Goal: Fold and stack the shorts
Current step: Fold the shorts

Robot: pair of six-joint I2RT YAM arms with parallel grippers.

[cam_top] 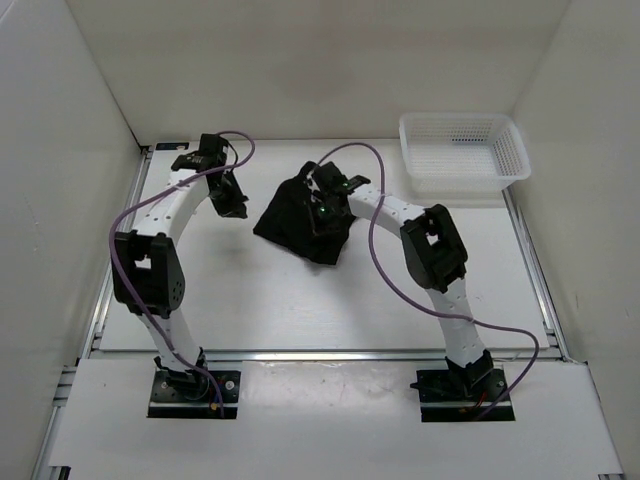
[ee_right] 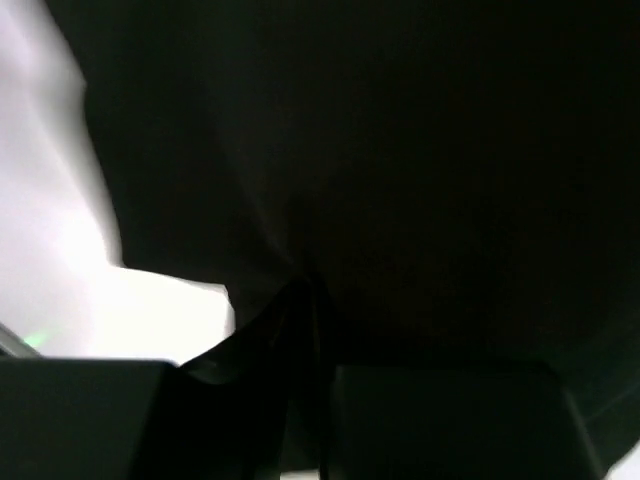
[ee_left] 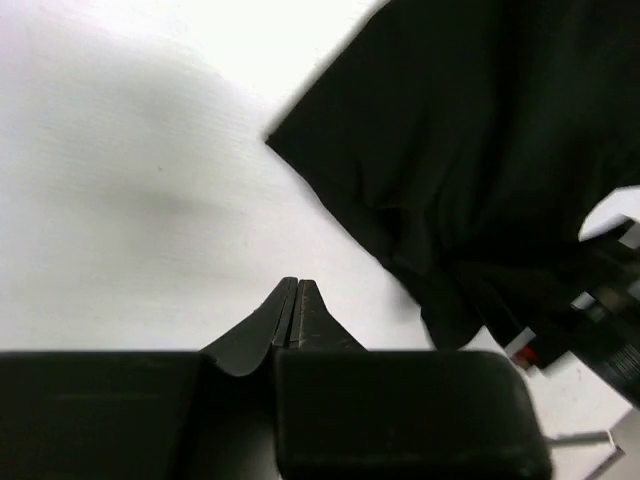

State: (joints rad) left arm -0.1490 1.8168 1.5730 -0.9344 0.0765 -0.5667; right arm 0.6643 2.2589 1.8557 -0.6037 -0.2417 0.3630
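The black shorts [cam_top: 292, 226] lie bunched in a heap at the middle of the white table. My right gripper [cam_top: 324, 212] sits on top of the heap, and its fabric looks lifted toward it. In the right wrist view the shorts [ee_right: 400, 150] fill the frame, and the right gripper [ee_right: 305, 287] is shut with fabric gathered at its tips. My left gripper [cam_top: 232, 203] is just left of the shorts, apart from them. In the left wrist view the left gripper [ee_left: 293, 287] is shut and empty over bare table, with the shorts [ee_left: 470, 150] to the upper right.
A white mesh basket [cam_top: 512, 165] stands at the back right corner of the table. White walls enclose the table on the left, back and right. The right arm's wrist [ee_left: 600, 320] shows at the right edge of the left wrist view.
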